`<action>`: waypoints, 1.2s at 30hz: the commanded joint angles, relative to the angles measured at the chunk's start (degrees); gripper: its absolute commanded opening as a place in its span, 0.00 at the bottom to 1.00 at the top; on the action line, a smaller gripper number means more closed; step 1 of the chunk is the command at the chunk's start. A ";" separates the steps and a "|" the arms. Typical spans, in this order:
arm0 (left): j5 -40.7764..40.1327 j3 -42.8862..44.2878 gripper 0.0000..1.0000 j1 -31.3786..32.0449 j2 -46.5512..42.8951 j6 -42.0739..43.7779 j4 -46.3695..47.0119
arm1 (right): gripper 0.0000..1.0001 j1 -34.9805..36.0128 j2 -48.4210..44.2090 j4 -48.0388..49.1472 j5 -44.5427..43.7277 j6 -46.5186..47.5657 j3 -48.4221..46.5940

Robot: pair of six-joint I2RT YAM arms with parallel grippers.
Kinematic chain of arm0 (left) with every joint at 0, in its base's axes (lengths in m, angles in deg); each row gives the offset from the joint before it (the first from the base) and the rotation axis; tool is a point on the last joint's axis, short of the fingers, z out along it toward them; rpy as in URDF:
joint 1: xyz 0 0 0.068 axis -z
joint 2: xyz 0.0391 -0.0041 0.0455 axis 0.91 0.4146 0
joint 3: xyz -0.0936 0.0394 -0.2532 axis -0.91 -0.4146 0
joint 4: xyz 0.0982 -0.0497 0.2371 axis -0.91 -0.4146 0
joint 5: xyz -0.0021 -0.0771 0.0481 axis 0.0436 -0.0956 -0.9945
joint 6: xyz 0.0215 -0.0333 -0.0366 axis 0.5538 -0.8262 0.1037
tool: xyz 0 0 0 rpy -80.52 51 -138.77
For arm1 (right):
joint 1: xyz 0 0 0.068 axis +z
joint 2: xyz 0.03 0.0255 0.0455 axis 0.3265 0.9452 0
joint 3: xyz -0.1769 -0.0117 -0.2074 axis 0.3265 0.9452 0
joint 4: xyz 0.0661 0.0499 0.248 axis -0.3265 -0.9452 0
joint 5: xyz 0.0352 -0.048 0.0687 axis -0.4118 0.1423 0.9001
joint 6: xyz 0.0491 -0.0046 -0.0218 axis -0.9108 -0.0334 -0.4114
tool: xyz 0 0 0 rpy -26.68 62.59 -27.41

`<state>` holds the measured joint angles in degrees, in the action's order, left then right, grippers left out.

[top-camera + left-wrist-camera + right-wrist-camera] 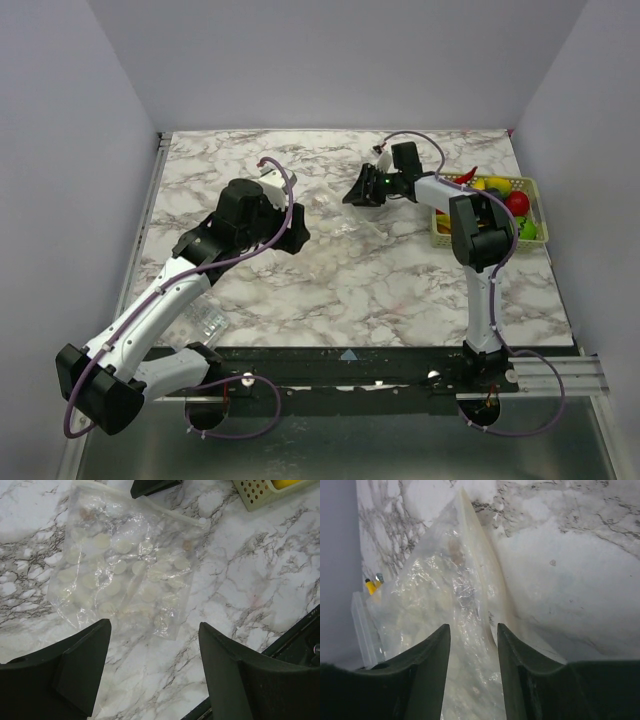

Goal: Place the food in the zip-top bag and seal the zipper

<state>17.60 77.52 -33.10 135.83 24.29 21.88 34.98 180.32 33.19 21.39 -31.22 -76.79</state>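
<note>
On marble table [330,290], seeing two arms reaching inward from the near edge. Noting left arm [160,300] angling up toward centre, and right arm [480,280] standing tall, then bending back to the left.

Finding bag [125,575] lying mid-table between the two grippers, mostly flat, clear and crinkled, with pale round patches showing through.

Spotting basket [440,238] sitting at the right edge, well apart from bag. Holding food [517,203]: red, yellow and green pieces, all inside basket.

Seeing left gripper [155,627] hovering just short of bag's closed bottom edge, jaws standing wide apart, holding nothing.

Seeing right gripper [474,627] straddling bag's far edge, with a raised fold of plastic running up between the fingers [430,665]. Jaws drawn fairly narrow, a gap showing. Not managing to tell whether pinching the plastic or merely flanking it.

Tracing zipper [170,514] running along bag's far edge as a pale strip, passing beside right gripper's tip.

Noting small clear packet [208,322] lying beside left arm's lower link, close to the near edge.
</note>
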 commanded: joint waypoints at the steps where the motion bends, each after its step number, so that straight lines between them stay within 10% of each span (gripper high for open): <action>1: 2.58 0.29 0.72 0.38 -1.00 -0.04 1.15 | 0.41 -0.02 1.26 7.60 6.21 -3.97 2.47; 12: 3.61 0.29 0.72 0.32 0.29 -0.37 1.39 | 0.45 2.62 3.05 16.23 9.74 -8.66 6.78; 21: 4.22 -0.15 0.72 0.29 1.17 -1.91 1.87 | 0.01 5.16 -4.12 23.53 5.85 -14.21 17.26; 36: 10.83 -0.08 0.64 -2.65 4.05 -12.50 4.79 | 0.01 12.18 -32.31 29.35 -11.95 -16.29 40.94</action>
<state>27.15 77.39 -35.15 139.46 17.83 24.50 42.87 153.04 61.16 17.74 -50.12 -38.70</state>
